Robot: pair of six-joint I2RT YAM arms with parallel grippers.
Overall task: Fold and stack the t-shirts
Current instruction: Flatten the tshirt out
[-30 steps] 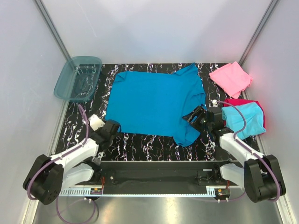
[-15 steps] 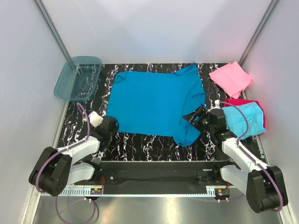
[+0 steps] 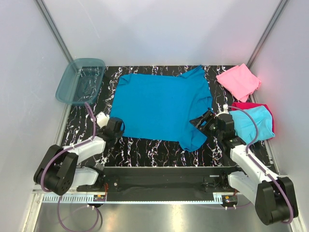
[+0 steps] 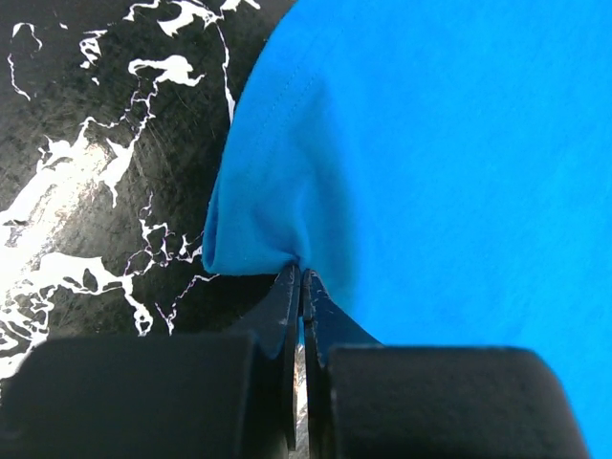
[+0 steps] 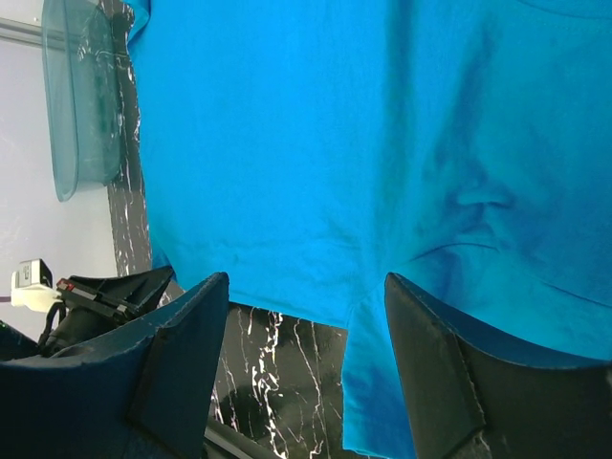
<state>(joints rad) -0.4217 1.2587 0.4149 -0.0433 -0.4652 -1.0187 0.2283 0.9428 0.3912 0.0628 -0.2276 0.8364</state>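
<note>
Item: teal-blue t-shirt [image 3: 159,104], spread flat mid-surface [image 3: 154,151].
My left pincer [image 4: 301,279]: clamped together on its near-left corner.
My right pincer [image 5: 304,316]: fingers apart, over its right side.
Folded pink shirt [image 3: 238,81] and cyan shirt [image 3: 253,123]: far right.

The teal-blue t-shirt [image 5: 316,143] fills most of the frame. At the bottom, the right gripper [image 5: 304,287] has its dark fingers [image 5: 177,363] wide apart. A translucent tub [image 5: 81,105] is at upper left.

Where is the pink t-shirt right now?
In the top view, the pink t-shirt lies folded at the far right corner of the table, beyond the cyan shirt and right of the spread teal-blue shirt.
</note>
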